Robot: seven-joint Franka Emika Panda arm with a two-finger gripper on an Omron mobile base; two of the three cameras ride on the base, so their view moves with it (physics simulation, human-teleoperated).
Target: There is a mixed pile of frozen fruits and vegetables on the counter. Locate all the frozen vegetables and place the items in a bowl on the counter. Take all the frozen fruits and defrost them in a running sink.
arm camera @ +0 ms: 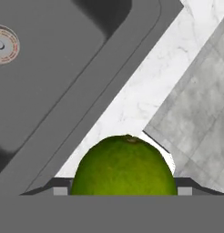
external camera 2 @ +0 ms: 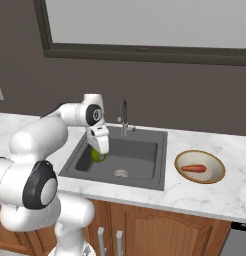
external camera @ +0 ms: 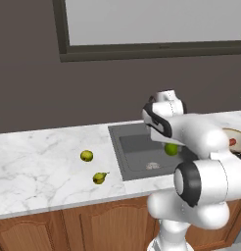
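The gripper (external camera 2: 99, 154) hangs over the left part of the sink (external camera 2: 140, 157), its jaws clenched on the bright green ball (external camera 2: 98, 156); in the hand view the green ball (arm camera: 124, 166) sits squarely between the two dark tips, which press it from either side, so it looks firmly seated rather than pinched at an edge. This ball counts as a vegetable, so its place is the bowl (external camera 2: 218, 162) on the desk (external camera 2: 215, 195) to the right of the basin, where the orange carrot (external camera 2: 194, 168) already lies across the pale inside. Held clear above the basin, the ball seems to be in transit across the sink toward that bowl, high enough not to catch the basin's edge or the curved faucet (external camera 2: 123, 116) behind it. The two fruits wait on the desk well to the left of the sink: the duller yellow-green ball (external camera: 86, 156) and, just beside it toward the front edge, the small pear (external camera: 99, 177) with its dark stem. They rest apart from each other, which should leave room to take each singly. No water can be seen running from the faucet.
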